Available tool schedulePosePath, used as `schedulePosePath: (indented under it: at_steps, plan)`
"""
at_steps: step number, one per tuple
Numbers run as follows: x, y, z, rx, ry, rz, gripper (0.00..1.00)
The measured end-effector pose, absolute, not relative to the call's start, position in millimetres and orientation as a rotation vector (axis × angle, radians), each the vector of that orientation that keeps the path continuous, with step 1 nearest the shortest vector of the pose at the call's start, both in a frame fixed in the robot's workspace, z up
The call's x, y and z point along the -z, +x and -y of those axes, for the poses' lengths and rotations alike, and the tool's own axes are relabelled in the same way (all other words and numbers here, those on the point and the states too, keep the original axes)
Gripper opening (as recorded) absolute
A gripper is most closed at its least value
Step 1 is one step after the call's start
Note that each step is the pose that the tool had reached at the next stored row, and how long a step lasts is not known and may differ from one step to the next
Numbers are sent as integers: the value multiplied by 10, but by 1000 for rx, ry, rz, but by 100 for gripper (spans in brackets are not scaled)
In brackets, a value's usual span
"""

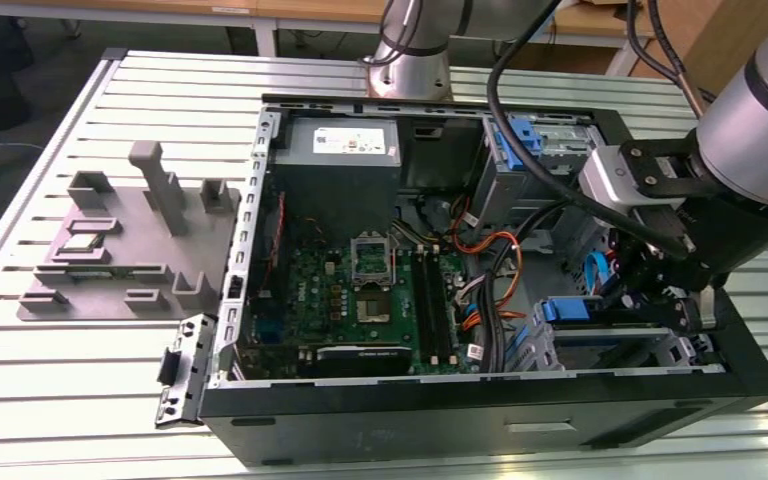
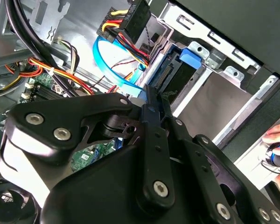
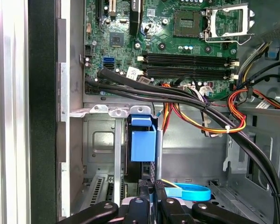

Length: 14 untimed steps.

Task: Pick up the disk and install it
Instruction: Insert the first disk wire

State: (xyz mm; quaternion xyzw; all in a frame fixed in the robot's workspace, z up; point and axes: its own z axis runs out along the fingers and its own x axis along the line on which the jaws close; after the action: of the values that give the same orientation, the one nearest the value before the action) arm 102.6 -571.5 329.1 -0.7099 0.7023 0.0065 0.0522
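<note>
Gripper (image 3: 151, 198) seen low in drive bay of case (image 1: 491, 420), fingers drawn together on edge of disk (image 3: 142, 144). Disk held upright, blue carrier up, partly seated in bay (image 3: 100, 140). Judged rigid, fairly heavy, shock-sensitive; best gripped by side rails. Motherboard (image 3: 186, 46) beyond.

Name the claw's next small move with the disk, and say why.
Probably opening to let it go: the disk stands edge-on between the bay's rails, the claw right behind it.
</note>
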Motion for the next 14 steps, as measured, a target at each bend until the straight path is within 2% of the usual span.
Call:
schedulePosePath:
  at_steps: [4, 5, 14]
  plan:
    - [-3289, 1026, 5715, -20, -2159, -2136, 18]
    - [-3289, 1026, 5715, -20, -2159, -2136, 24]
    - [-3358, 1027, 5715, -20, -2159, -2136, 24]
